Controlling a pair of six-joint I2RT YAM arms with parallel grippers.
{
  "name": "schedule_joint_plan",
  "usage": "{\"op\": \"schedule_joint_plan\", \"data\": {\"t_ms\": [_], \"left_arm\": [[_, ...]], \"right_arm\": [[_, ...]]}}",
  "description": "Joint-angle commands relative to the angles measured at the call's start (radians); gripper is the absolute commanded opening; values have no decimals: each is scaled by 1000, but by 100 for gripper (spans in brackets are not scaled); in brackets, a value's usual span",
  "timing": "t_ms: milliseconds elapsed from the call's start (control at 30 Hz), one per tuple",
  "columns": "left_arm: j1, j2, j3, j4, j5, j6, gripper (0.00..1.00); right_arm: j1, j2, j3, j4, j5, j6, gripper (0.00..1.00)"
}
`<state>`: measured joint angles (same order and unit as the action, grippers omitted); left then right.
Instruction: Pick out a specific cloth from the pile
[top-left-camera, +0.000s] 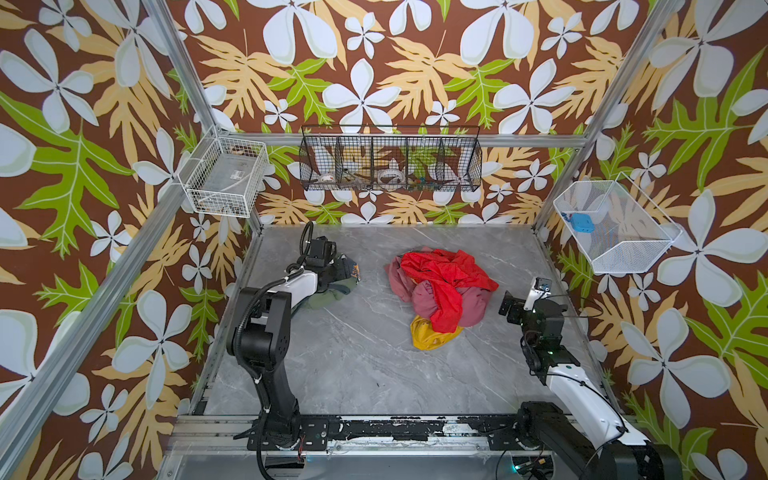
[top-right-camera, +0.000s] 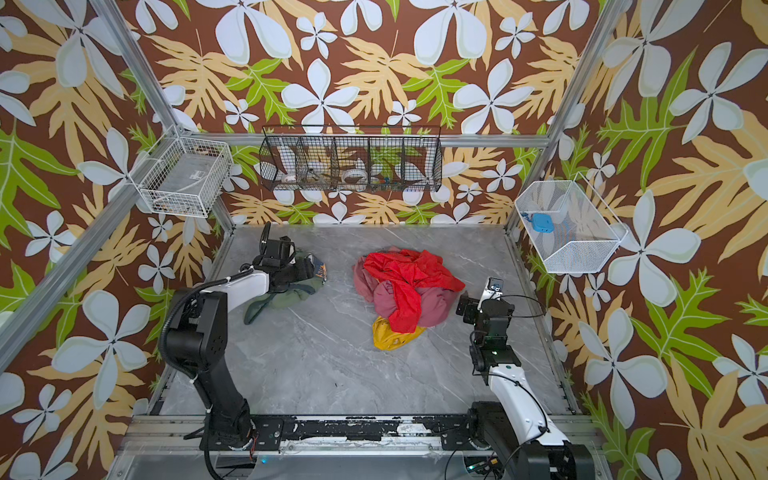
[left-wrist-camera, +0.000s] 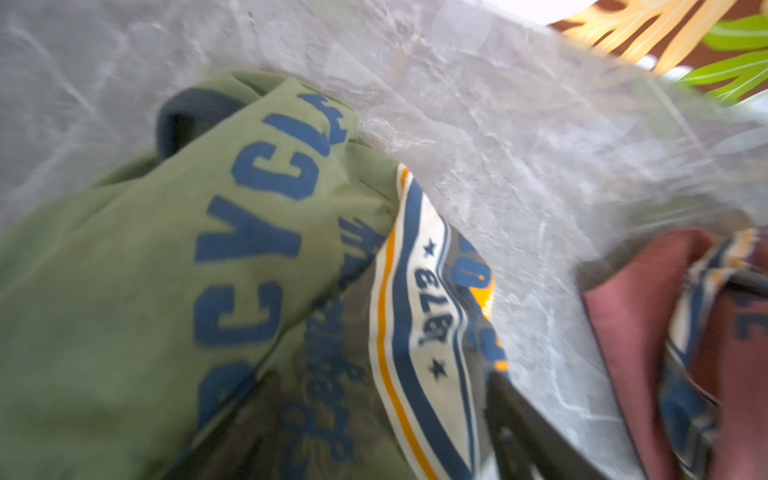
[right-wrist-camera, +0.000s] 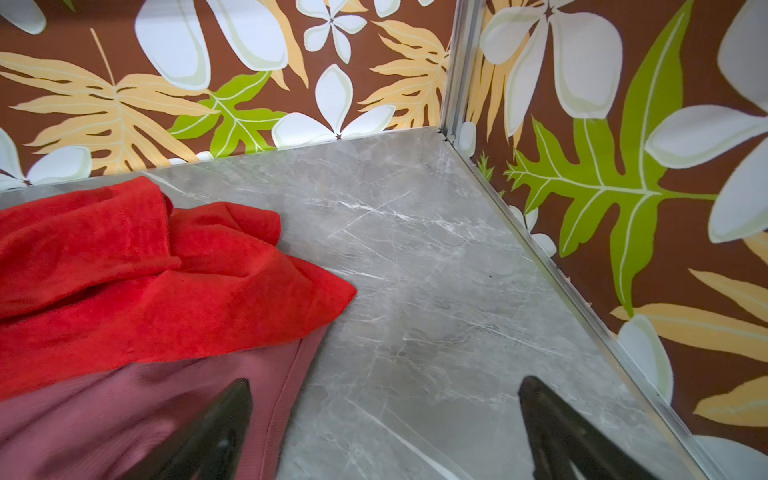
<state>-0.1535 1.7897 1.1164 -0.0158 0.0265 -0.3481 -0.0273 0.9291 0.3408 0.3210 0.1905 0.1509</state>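
Bending low, left arm overhangs the cloth.

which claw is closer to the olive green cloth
Left. The left claw is right over the olive-green cloth. The right claw sits by the pile's right edge, with the pile between it and the cloth.

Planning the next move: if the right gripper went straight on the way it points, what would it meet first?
Probably the bare table, then the wall corner; the pile lies just aside of the open right gripper, though depth is unclear.
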Motion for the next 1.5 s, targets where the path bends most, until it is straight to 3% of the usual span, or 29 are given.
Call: {"op": "schedule_joint_plan", "data": {"t_ms": [0,500,867,1167,1367,1467], "left_arm": [[0,-93,-79,129,-30,-23,100],[0,-543,-495,402,-196,51,100],[0,-746,-677,504,-314,93,100],[1,-815,-783,548,-454,128,100],[0,-833,-885,718,-518,135,100],[0,-810,-921,816,-509,156,100]], "right_arm": [[-2,21,-31,170,24,-41,100],[-5,117,-176,524,68,-67,100],[-3,248,-221,709,24,-34,99],[-4,376,-202,811,-3,-3,99],[77,543,-127,840,-14,-113,98],[82,535,-119,812,-9,-112,100]]}}
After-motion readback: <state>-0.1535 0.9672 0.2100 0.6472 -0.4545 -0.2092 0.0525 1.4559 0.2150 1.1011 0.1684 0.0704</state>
